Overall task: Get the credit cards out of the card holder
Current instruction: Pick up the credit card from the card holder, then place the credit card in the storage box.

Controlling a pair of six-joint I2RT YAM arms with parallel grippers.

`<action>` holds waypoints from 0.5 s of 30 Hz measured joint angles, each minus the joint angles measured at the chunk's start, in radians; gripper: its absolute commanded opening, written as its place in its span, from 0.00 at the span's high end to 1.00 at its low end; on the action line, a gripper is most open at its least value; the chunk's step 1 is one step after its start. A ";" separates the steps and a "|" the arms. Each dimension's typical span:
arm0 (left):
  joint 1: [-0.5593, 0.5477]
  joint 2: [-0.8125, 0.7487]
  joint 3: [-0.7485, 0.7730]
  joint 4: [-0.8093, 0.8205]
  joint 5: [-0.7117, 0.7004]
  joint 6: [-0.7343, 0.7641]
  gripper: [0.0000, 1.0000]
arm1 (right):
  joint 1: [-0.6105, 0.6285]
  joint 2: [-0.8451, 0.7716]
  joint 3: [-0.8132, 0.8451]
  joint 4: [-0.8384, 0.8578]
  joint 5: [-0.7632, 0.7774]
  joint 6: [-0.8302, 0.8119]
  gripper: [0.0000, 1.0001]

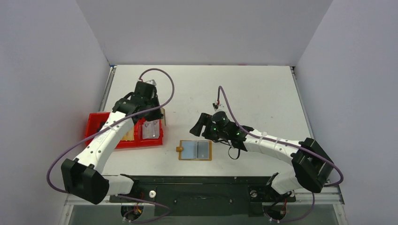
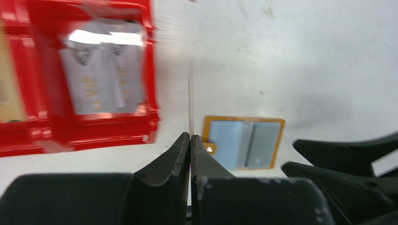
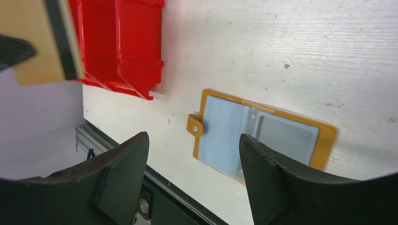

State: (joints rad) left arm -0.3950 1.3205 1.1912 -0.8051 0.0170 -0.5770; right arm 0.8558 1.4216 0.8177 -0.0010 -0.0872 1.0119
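Up top, the card holder lies open near the front edge of the table, around the middle, with the red tray by the left edge. The left gripper hangs over the tray's right rim, and the right gripper is just behind the holder. Left wrist cam: jaws pinched tight on a thin card, seen edge-on; silvery cards lie in the tray. Right wrist cam: fingers spread wide apart, the holder showing between them, and that card looks tan with a dark stripe.

tan card holder, red tray, tan card
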 measured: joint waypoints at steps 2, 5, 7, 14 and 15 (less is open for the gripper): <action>0.030 -0.035 0.028 -0.053 -0.095 0.026 1.00 | -0.005 -0.008 -0.005 -0.018 0.005 -0.012 0.33; 0.077 -0.066 0.049 -0.116 -0.225 0.052 1.00 | -0.006 -0.025 -0.026 -0.038 0.011 -0.031 0.33; 0.117 -0.074 0.051 -0.158 -0.318 0.068 1.00 | -0.010 -0.035 -0.041 -0.047 0.012 -0.041 0.33; 0.219 -0.047 0.039 -0.217 -0.557 0.116 1.00 | -0.030 -0.085 -0.092 -0.077 0.013 -0.067 0.32; 0.230 -0.034 0.033 -0.215 -0.582 0.122 1.00 | -0.031 -0.094 -0.096 -0.079 0.014 -0.070 0.32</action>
State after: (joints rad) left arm -0.1654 1.2861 1.2243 -1.0203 -0.5652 -0.4549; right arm 0.8246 1.3273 0.7219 -0.0799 -0.0734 0.9421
